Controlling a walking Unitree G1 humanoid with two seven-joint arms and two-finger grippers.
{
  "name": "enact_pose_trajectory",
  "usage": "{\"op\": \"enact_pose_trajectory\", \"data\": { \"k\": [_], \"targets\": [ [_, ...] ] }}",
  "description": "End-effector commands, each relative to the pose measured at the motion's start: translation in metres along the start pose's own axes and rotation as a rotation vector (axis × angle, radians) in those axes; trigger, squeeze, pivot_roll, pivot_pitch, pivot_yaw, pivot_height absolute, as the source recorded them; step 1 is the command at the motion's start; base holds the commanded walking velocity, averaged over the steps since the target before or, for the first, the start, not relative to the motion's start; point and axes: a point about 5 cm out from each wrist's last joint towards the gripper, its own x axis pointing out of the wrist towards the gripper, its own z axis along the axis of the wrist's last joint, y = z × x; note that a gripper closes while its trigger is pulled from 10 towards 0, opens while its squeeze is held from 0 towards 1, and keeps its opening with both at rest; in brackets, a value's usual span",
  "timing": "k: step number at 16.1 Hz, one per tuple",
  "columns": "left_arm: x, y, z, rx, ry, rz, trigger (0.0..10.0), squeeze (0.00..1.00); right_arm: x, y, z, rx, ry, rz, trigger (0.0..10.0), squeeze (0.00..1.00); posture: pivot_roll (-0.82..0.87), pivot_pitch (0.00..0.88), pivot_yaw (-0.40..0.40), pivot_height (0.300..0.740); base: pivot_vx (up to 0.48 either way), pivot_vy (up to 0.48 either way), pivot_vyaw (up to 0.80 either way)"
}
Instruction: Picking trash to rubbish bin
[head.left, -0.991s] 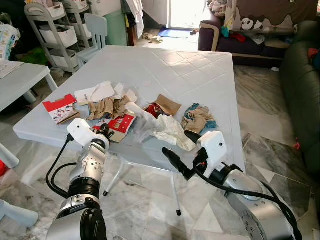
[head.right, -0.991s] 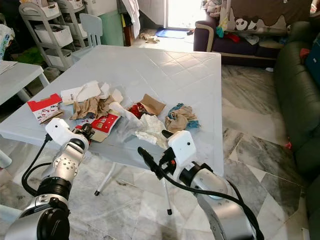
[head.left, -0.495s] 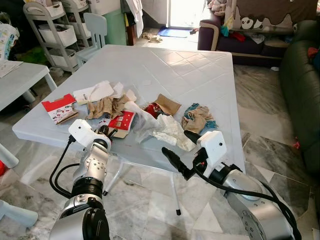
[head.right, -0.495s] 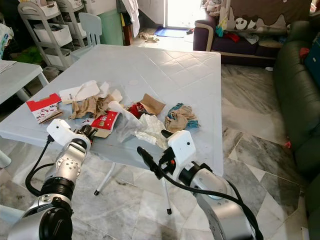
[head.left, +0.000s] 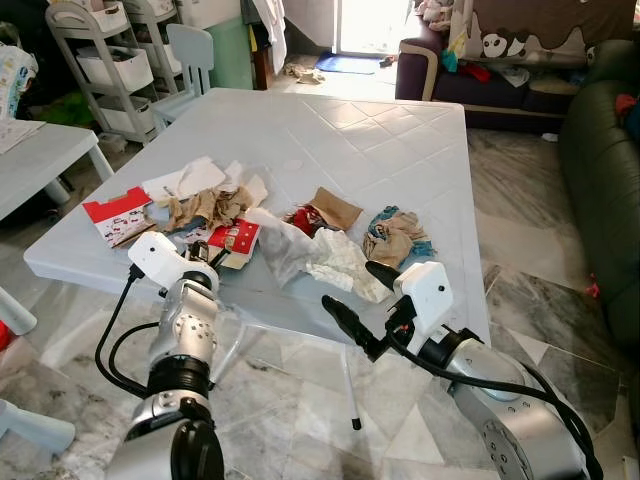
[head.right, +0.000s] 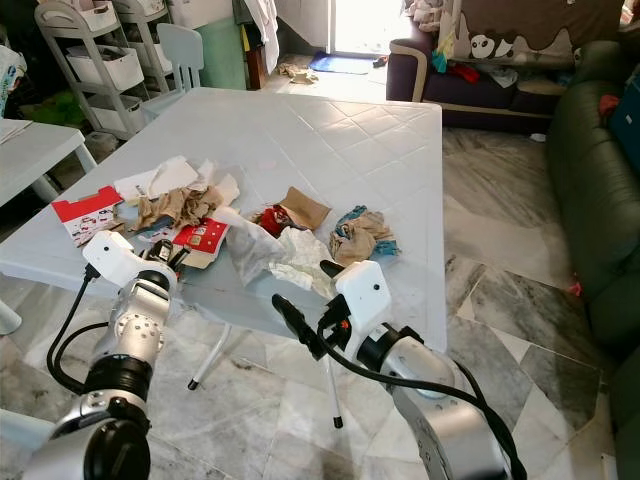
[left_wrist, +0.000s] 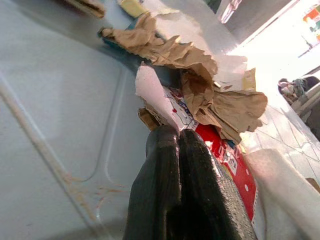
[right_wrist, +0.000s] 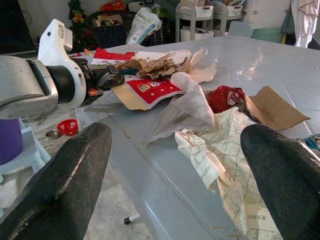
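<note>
Judging by the litter spread on the pale grey plastic bench (head.left: 380, 140), hardly anything is binned. The red-and-white printed carton (head.left: 232, 240) is pinched at its edge by the left pincer (left_wrist: 172, 137), apparently closed on it; that grip is clearest from the left wrist. The right pincer (head.left: 350, 300) is held wide before the crumpled white printed paper (right_wrist: 235, 165).

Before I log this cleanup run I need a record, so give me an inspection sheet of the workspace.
Surface: white table, far half bare.
Job's things: red carton, brown paper, crumpled wrapper, cardboard piece, wad, second red box; bin: nothing seen.
Clutter: nothing seen beyond the trash.
Grippers: left gripper shut on the red carton's edge; right gripper open, at the table's near edge.
Cables: black cable on left arm.
Surroundings: sofa, shelf cart, chair.
</note>
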Motion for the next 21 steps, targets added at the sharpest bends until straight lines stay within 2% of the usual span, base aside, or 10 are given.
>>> {"op": "enact_pose_trajectory", "data": {
  "k": [1, 3, 6, 7, 8, 12, 13, 16, 17, 21],
  "targets": [
    [-0.001, -0.008, 0.009, 0.075, -0.057, -0.031, 0.0, 0.00, 0.000, -0.003, 0.004, 0.000, -0.009, -0.006, 10.0, 0.00, -0.18, 0.000, 0.013, 0.740, 0.000, 0.000, 0.00],
    [-0.008, -0.024, 0.013, 0.178, -0.107, -0.119, 0.0, 0.00, 0.001, -0.004, 0.003, 0.001, -0.009, -0.006, 10.0, 0.00, -0.18, 0.000, 0.011, 0.740, 0.000, 0.000, 0.00],
    [-0.013, -0.032, 0.011, 0.216, -0.117, -0.173, 0.0, 0.00, 0.001, -0.005, 0.003, 0.002, -0.009, -0.004, 10.0, 0.00, -0.17, 0.000, 0.010, 0.740, 0.000, 0.000, 0.00],
    [-0.022, -0.048, 0.012, 0.320, -0.157, -0.290, 0.0, 0.00, 0.002, -0.005, 0.003, 0.002, -0.009, -0.003, 10.0, 0.00, -0.17, 0.000, 0.011, 0.740, 0.000, 0.000, 0.00],
    [-0.026, -0.055, 0.012, 0.362, -0.175, -0.334, 0.0, 0.00, 0.002, -0.005, 0.003, 0.002, -0.009, -0.002, 10.0, 0.00, -0.17, 0.000, 0.010, 0.740, 0.000, 0.000, 0.00],
    [-0.038, -0.074, 0.014, 0.480, -0.224, -0.443, 0.0, 0.00, 0.003, -0.008, 0.003, 0.015, -0.015, -0.025, 10.0, 0.00, -0.17, 0.000, 0.011, 0.740, 0.000, 0.000, 0.00],
    [-0.042, -0.077, 0.017, 0.538, -0.254, -0.471, 0.0, 0.00, 0.004, -0.011, 0.001, 0.021, -0.016, -0.055, 10.0, 0.00, -0.17, 0.000, 0.013, 0.740, 0.000, 0.000, 0.00],
    [-0.047, -0.073, 0.024, 0.666, -0.323, -0.473, 0.0, 0.00, 0.007, -0.016, -0.001, 0.026, -0.016, -0.089, 10.0, 0.00, -0.16, 0.000, 0.017, 0.740, 0.000, 0.000, 0.00],
    [-0.051, -0.068, 0.031, 0.769, -0.380, -0.467, 0.0, 0.00, 0.009, -0.023, 0.000, 0.032, -0.019, -0.127, 10.0, 0.00, -0.15, 0.000, 0.015, 0.740, 0.000, 0.000, 0.00],
    [-0.060, -0.047, 0.038, 0.899, -0.405, -0.431, 0.0, 0.00, 0.018, -0.042, 0.003, 0.006, -0.019, -0.174, 10.0, 0.00, -0.13, 0.000, 0.006, 0.740, 0.000, 0.000, 0.00]
  ]
}}
